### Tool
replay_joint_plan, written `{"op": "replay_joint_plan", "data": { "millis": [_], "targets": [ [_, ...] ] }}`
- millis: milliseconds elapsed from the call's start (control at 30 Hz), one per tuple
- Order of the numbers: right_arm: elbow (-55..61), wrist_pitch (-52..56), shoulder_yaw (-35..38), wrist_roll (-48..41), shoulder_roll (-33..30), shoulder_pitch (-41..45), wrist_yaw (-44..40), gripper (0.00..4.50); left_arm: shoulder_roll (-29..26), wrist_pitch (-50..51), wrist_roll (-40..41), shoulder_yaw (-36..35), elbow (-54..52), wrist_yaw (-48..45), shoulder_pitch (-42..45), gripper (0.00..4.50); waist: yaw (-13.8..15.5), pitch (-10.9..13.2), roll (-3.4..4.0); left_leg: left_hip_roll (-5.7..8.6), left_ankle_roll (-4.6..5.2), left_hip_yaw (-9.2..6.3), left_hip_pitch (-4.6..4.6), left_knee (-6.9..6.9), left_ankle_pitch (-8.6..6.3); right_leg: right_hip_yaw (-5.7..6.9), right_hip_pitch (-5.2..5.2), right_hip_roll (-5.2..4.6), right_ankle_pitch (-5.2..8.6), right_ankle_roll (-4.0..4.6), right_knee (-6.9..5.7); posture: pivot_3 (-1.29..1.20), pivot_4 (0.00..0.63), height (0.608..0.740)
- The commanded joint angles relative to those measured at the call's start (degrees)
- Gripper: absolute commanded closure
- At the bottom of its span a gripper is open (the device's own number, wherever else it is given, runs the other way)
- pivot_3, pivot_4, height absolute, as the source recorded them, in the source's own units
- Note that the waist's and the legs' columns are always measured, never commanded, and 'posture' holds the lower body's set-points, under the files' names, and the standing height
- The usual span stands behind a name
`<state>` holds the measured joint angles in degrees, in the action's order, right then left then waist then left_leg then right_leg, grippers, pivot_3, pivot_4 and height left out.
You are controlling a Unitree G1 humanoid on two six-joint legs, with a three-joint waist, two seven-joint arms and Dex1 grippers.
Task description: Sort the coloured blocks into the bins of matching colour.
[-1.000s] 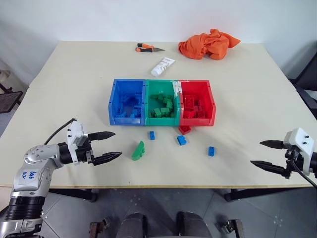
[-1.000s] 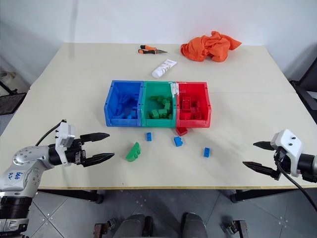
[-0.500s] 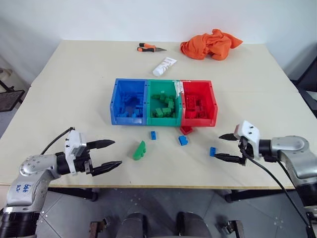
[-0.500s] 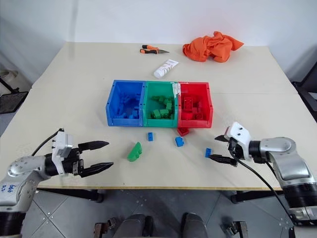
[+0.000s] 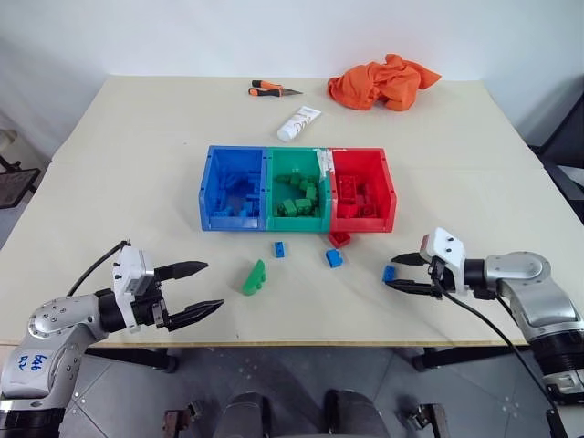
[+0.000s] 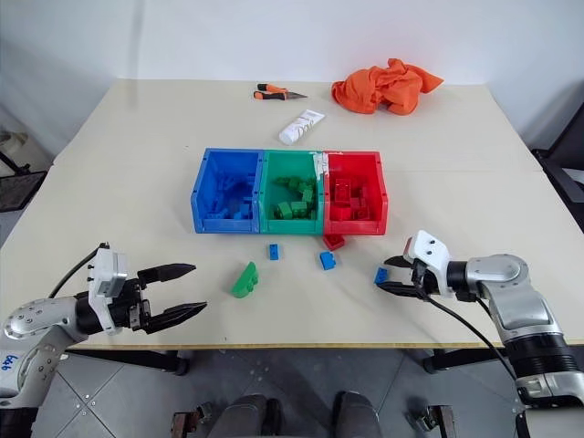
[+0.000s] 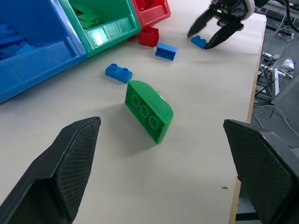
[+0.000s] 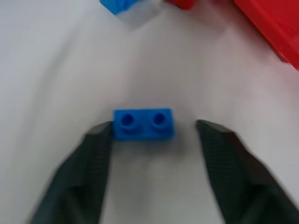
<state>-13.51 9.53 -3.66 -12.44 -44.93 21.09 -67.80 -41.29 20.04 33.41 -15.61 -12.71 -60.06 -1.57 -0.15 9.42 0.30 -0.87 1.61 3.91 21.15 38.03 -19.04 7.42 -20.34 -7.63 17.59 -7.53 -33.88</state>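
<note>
Right pincer [image 8: 149, 135] straddling small blue block [image 8: 143, 124] on tabletop [image 5: 137, 164], fingers spread, one touching; block's long axis lying across gap. Left pincer [image 5: 203, 287] spread, idling far off.

We see a small blue block [image 8: 143, 124] on the table between our right gripper's [image 8: 152, 133] parted fingers, one finger touching it.

From where I stand, the bricks heaped inside the bins [image 5: 297, 224] blur into lumps of colour, too small to count. A red brick [image 5: 339, 239] sits half tucked under the red bin's front wall. The orange-handled tool [image 5: 274, 89] behind the bins is too small to identify.
</note>
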Motion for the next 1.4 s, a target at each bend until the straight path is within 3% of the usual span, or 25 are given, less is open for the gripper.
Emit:
{"op": "replay_joint_plan", "data": {
  "millis": [33, 300, 500, 733, 967, 1067, 1200, 1367, 1400],
  "targets": [
    [1.6, -0.6, 1.0, -0.5, 0.5, -1.6, 0.6, 3.07, 0.3, -0.8, 0.5, 0.0, -0.4, 0.0, 1.2, 0.00, 0.0, 0.0, 0.00, 0.00, 0.00, 0.00, 0.00, 0.00, 0.00, 0.00, 0.00, 0.00, 0.00, 0.00, -0.01, 0.00, 0.150, 0.740],
    [11.7, 7.2, 6.4, -6.0, 0.4, -1.3, 4.5, 3.08, 0.6, -1.5, 0.1, 0.7, 0.9, -0.5, 2.3, 0.00, 0.1, 0.0, 0.06, 0.01, 0.00, 0.00, 0.02, 0.00, 0.00, -0.01, -0.02, -0.01, 0.00, 0.00, -0.01, 0.00, 0.150, 0.740],
    [14.5, 18.3, 5.5, -9.3, 4.0, 11.2, 10.2, 3.08, 0.5, -2.7, -0.4, 1.4, 3.3, -1.4, 4.1, 0.00, -0.1, 0.0, 0.09, -0.03, -0.04, 0.02, 0.02, -0.01, -0.02, -0.02, -0.08, 0.00, 0.03, 0.05, -0.01, 0.00, 0.150, 0.740],
    [8.6, 17.6, 1.8, -7.8, 11.0, 23.6, 11.9, 3.08, 0.9, -3.9, -0.9, 1.3, 5.3, -0.6, 6.8, 0.00, 0.1, 0.0, 0.08, 0.06, -0.04, -0.03, 0.06, -0.01, -0.03, 0.00, -0.14, -0.05, 0.02, 0.05, -0.19, 0.00, 0.150, 0.740],
    [-0.7, 13.3, -2.2, -6.0, 20.8, 33.5, 12.0, 3.08, 1.0, -4.4, -0.8, 0.9, 5.3, 0.2, 6.8, 0.00, -0.7, 0.0, 0.09, 0.00, -0.05, 0.00, 0.04, -0.02, -0.03, 0.02, -0.21, 0.04, 0.02, 0.04, -0.31, 0.00, 0.150, 0.740],
    [-7.2, 10.4, -5.5, -3.3, 28.8, 38.0, 14.2, 3.08, 1.0, -4.8, -0.8, 1.0, 5.3, 0.2, 6.8, 0.00, -1.6, 0.0, 0.08, 0.00, -0.07, -0.03, 0.02, -0.04, -0.01, 0.02, -0.31, 0.04, 0.02, 0.04, -0.58, 0.00, 0.150, 0.740],
    [-19.7, 5.1, -6.3, 0.0, 38.5, 43.4, 19.2, 3.08, 1.4, -5.2, -1.1, 1.6, 5.0, 0.8, 7.1, 0.00, -2.0, 0.0, 0.08, -0.01, -0.12, -0.07, 0.00, -0.08, 0.00, -0.01, -0.55, 0.03, 0.02, 0.05, -1.07, 0.00, 0.150, 0.740],
    [-37.2, -4.4, -5.7, 4.6, 46.1, 50.0, 26.6, 3.08, 2.0, -5.4, -1.5, 2.1, 4.5, 1.6, 7.8, 0.00, -1.8, 0.0, 0.01, 0.07, -0.12, -0.22, 0.05, -0.05, 0.00, -0.08, -0.55, 0.03, 0.02, 0.05, -1.14, 0.00, 0.150, 0.740],
    [-40.1, -5.4, -5.4, 5.3, 46.8, 51.1, 28.1, 2.73, 2.0, -5.5, -1.6, 2.2, 4.5, 1.7, 7.9, 0.00, -1.8, 0.0, 0.00, 0.07, -0.12, -0.23, 0.04, -0.04, 0.00, -0.10, -0.55, 0.04, 0.02, 0.06, -1.16, 0.00, 0.150, 0.740]
  ]
}}
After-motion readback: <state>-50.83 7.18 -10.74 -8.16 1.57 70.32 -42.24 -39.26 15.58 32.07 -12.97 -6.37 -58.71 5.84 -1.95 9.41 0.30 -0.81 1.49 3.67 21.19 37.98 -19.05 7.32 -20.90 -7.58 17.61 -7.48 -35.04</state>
